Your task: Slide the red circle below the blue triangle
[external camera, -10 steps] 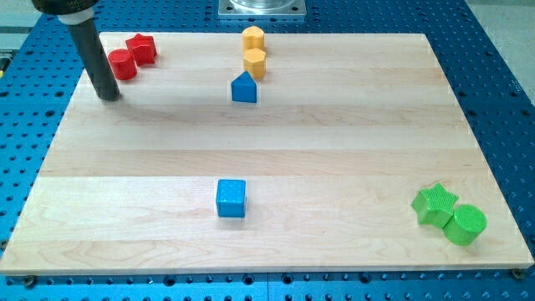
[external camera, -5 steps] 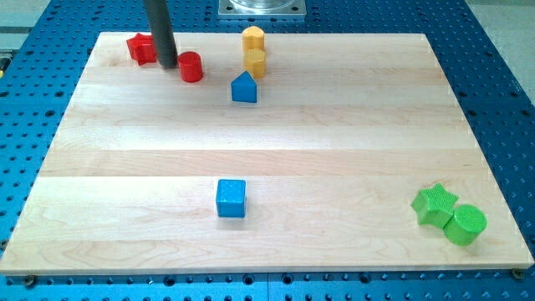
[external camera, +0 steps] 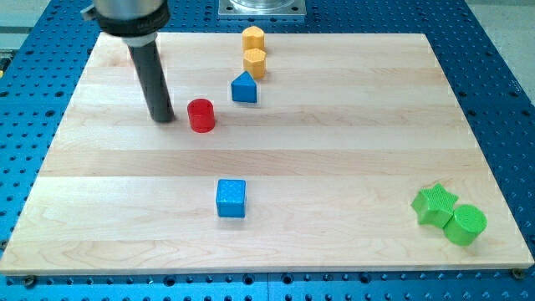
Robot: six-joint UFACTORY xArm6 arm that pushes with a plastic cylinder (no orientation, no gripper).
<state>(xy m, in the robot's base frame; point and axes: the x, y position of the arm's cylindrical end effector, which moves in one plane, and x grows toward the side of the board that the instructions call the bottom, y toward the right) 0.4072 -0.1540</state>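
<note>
Seven small blocks are visible on the pale wooden worktop [external camera: 334, 125], and the blue triangular block [external camera: 244, 88] serves as reference for all positions. The red circular block [external camera: 201, 114] stands upright toward the view's bottom-left of the blue triangle, near it but apart from it, so it is not directly below. The rod's lower end, my tip [external camera: 163, 119], rests on the worktop just beside the red circle on the view's left, with a narrow gap showing between them. The arm carries no gripper, so no jaw state is reported; the dark rod rises from the tip toward the view's top-left. Two yellow cylindrical blocks sit at the view's top of the blue triangle: the nearer yellow cylinder [external camera: 255, 62] just beside it, the farther yellow cylinder [external camera: 253, 38] close behind that one. The blue square block [external camera: 231, 198] lies well apart toward the view's bottom of the triangle. The green star-shaped block [external camera: 434, 204] and green cylindrical block [external camera: 465, 224] touch each other, far toward the view's bottom-right.
</note>
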